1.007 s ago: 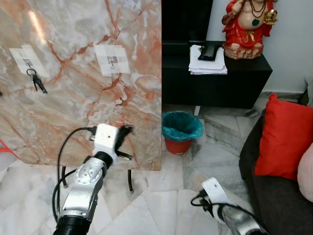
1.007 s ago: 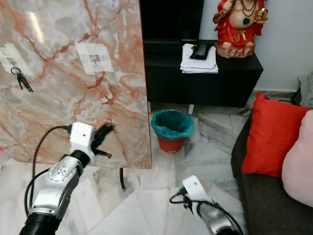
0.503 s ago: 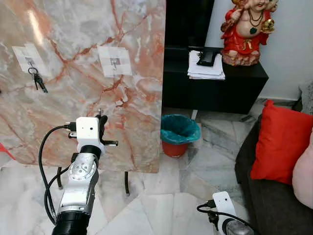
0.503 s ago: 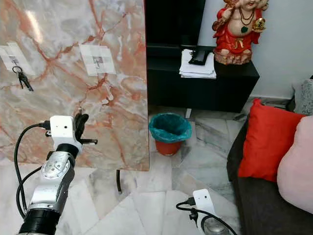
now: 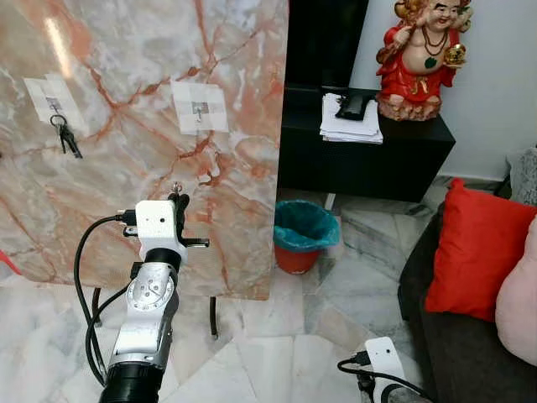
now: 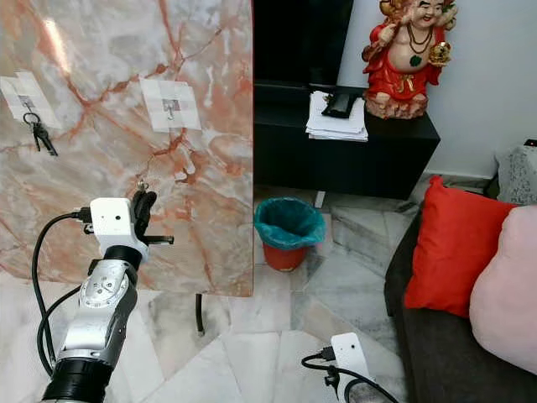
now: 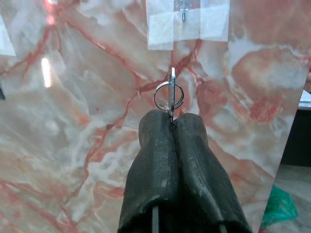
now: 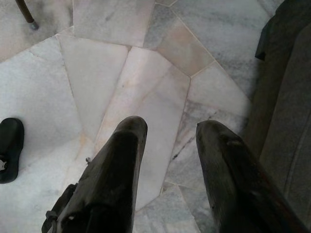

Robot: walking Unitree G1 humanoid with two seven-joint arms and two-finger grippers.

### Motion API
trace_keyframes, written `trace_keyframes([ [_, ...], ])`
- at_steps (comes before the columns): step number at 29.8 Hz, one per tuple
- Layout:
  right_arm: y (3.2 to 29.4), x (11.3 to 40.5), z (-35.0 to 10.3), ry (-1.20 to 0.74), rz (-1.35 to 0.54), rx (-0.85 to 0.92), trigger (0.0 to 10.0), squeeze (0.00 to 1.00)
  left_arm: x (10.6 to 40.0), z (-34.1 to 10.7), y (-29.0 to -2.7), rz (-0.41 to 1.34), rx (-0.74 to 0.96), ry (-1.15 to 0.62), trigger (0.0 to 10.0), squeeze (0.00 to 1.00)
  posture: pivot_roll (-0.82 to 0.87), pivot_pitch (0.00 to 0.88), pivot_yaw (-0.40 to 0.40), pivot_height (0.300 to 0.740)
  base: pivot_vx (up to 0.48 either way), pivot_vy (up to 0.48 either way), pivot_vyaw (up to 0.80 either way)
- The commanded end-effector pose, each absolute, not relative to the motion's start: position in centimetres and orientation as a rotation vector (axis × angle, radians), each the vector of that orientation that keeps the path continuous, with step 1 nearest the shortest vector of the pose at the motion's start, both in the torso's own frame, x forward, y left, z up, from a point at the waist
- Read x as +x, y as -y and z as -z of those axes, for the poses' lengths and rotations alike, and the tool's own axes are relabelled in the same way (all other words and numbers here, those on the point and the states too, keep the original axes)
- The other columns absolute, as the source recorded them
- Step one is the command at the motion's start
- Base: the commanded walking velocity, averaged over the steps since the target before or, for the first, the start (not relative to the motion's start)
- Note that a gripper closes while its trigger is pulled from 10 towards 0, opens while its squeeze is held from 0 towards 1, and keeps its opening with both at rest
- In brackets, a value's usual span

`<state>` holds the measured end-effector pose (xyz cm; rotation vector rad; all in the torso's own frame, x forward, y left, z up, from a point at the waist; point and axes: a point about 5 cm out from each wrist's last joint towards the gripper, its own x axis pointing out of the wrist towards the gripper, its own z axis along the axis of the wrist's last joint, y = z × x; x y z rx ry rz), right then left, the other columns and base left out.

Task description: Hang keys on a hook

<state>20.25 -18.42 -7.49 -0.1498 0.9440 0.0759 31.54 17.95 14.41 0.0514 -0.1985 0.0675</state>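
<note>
Slab [image 5: 126, 151]: upright, left of the cabinet [image 5: 369, 159].
Hooks: one [image 5: 198, 107] above the left gripper [image 5: 176, 200]; another [image 5: 54, 106] further left, keys [image 5: 65, 138] hanging on it.
Bin [image 5: 306, 235]: on the floor, before the cabinet.
Sofa [image 5: 453, 336]: at right.

The two head eyes looked forward and down from above the arms, both taking in the marble board [image 5: 151, 126], the black cabinet [image 5: 369, 155], the teal bin [image 6: 288, 227] and the red cushion [image 6: 440, 243]; the right eye's frame sat slightly further right. The left wrist camera looked along its closed fingers [image 7: 189, 160], close to the same board, facing a taped hook [image 7: 183, 12]. The right wrist camera looked down along its parted fingers [image 8: 121, 170] at the marble floor [image 8: 146, 87], beside a dark sofa [image 8: 291, 97].
</note>
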Motion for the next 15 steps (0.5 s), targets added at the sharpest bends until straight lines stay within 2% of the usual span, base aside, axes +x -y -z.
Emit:
trace_keyframes([
  [1, 18.37, 19.97, 7.64, -0.946, -0.076, -0.149, 10.0, 0.0, 31.85, -14.85, -17.76, -0.068, 0.059, 0.218, 10.0, 0.0, 0.07, 0.0, -0.082, 0.74, 0.0, 0.0, 0.0],
  [15, 18.16, 19.76, 7.8, -0.957, -0.059, -0.141, 10.0, 0.0, 32.19, -15.46, -17.74, -0.04, 0.072, 0.236, 10.0, 0.0, 0.06, 0.03, -0.072, 0.74, 0.0, 0.0, 0.0],
])
